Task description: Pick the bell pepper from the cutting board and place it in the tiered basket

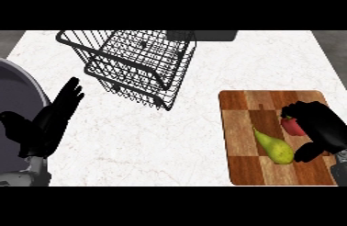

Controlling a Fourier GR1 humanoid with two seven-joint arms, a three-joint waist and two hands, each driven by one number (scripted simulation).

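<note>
Counter (203, 73) white marble, fills frame.
Basket (139, 64) black wire, tiered, upper centre-left, nothing in it.
Board (247, 142) wooden, lower right.
Left hand (58, 112) at left edge, open, fingers up, resting, holding nothing.
Right hand (318, 124) over board's right side, fingers curled round pepper (293, 126).
Pear (274, 147) green, just left of hand.
Pepper red, small, mostly hidden by hand, on board.
Step, judged: grasp.
Next calls for lift, carry up-left to basket, clear of pear.

I see a white marbled counter (169, 142) filling my view, with grey floor (333, 48) showing past its far corners
</note>
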